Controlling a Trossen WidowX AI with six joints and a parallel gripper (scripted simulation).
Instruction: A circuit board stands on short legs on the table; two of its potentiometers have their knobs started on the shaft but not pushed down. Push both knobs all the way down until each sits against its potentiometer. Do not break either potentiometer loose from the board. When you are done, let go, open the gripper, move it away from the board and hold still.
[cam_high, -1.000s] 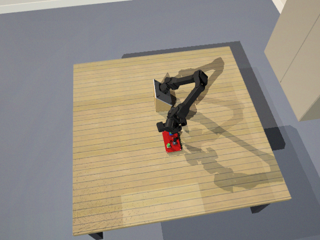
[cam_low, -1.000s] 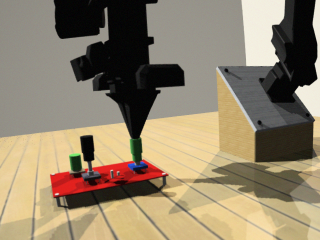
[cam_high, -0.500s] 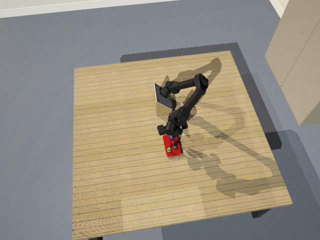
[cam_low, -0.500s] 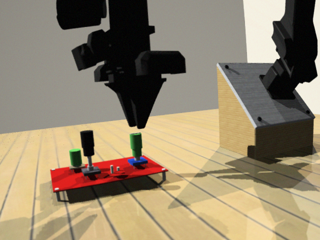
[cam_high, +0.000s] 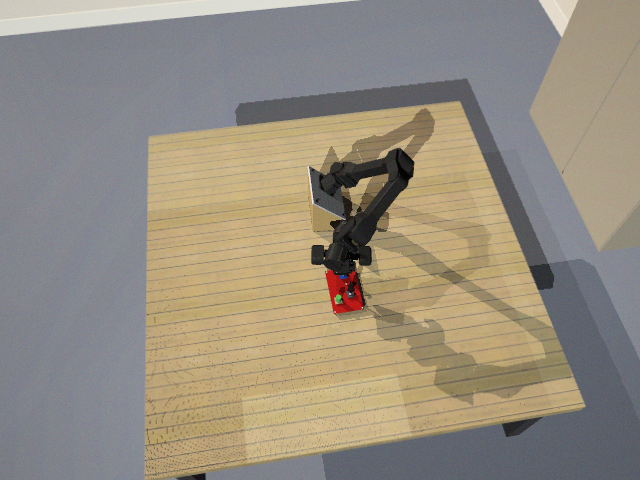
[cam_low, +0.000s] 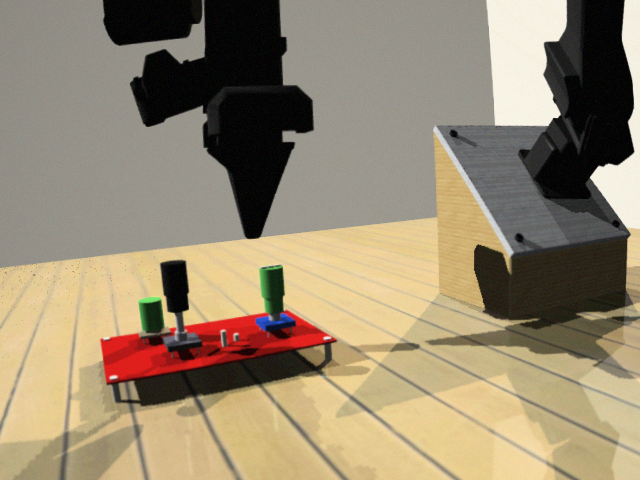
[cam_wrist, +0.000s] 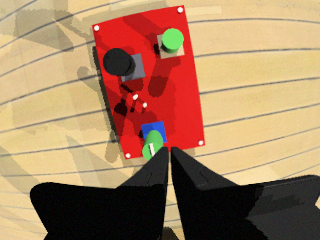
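The red circuit board (cam_high: 333, 281) (cam_low: 144, 366) (cam_wrist: 180, 100) stands on short legs. A tall green knob (cam_low: 271, 289) (cam_wrist: 152, 144) is upright over the blue potentiometer (cam_low: 275, 323) (cam_wrist: 153, 130), with a short grey piece showing between them. A black knob (cam_low: 174, 286) (cam_wrist: 117, 61) stands high over the grey potentiometer (cam_low: 182, 342) (cam_wrist: 137, 67), with a longer stretch of shaft bare. A short green knob (cam_low: 150, 315) (cam_wrist: 172, 41) sits low on a beige potentiometer. My gripper (cam_low: 252, 236) (cam_wrist: 169, 152) is shut and empty, above the board and apart from the knobs.
Two small white posts (cam_low: 223, 338) (cam_wrist: 135, 97) stand on the board between the grey and blue potentiometers. The wooden block with a sloped grey plate (cam_high: 328, 202) (cam_low: 480, 165) carries the arm's base, behind the board in the top view.
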